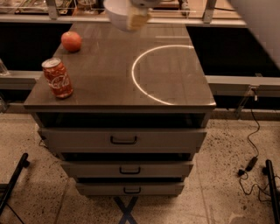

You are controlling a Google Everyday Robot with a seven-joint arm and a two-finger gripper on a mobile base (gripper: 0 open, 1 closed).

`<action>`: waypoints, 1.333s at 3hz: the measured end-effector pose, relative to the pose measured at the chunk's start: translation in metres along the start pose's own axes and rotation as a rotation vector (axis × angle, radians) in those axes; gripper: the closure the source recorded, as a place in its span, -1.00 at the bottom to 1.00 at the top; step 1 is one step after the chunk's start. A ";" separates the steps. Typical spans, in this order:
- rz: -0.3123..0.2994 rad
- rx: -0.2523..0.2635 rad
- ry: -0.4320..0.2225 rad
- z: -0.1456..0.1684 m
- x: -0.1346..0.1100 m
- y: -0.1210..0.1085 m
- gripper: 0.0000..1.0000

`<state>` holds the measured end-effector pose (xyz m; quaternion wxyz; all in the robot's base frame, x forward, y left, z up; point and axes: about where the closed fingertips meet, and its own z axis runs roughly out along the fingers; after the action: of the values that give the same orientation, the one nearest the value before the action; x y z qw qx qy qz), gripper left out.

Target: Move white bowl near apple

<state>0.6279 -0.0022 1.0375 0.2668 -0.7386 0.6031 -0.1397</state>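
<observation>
1. The white bowl (117, 13) looks stiff, glossy and fairly light. Its smooth glaze is probably slippery, and it would likely chip if dropped, so it calls for a firm pinch and a gentle set-down.
2. The rim is the sensible hold, with one finger inside the wall and one outside. The gripper (137, 19) has it there, its jaws clenched on the rim at the side toward the right of the view.
3. The bowl hangs in the air at the top of the view, above the far end of the table (109, 87).
4. It is plain white, round and smooth-sided; its upper part is cut off.
5. The apple (71, 41) sits by the far left corner, apart from the bowl, with a soda can (57, 78) nearer the front.
</observation>
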 end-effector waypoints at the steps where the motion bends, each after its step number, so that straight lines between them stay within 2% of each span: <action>1: -0.021 0.029 -0.023 -0.006 -0.021 -0.013 1.00; 2: -0.039 0.025 -0.036 0.003 -0.028 -0.015 1.00; 3: -0.106 0.013 -0.082 0.032 -0.054 -0.021 1.00; 4: -0.170 -0.016 -0.138 0.092 -0.088 -0.038 1.00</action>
<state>0.6869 0.1082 0.9931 0.2889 -0.7971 0.5196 -0.1057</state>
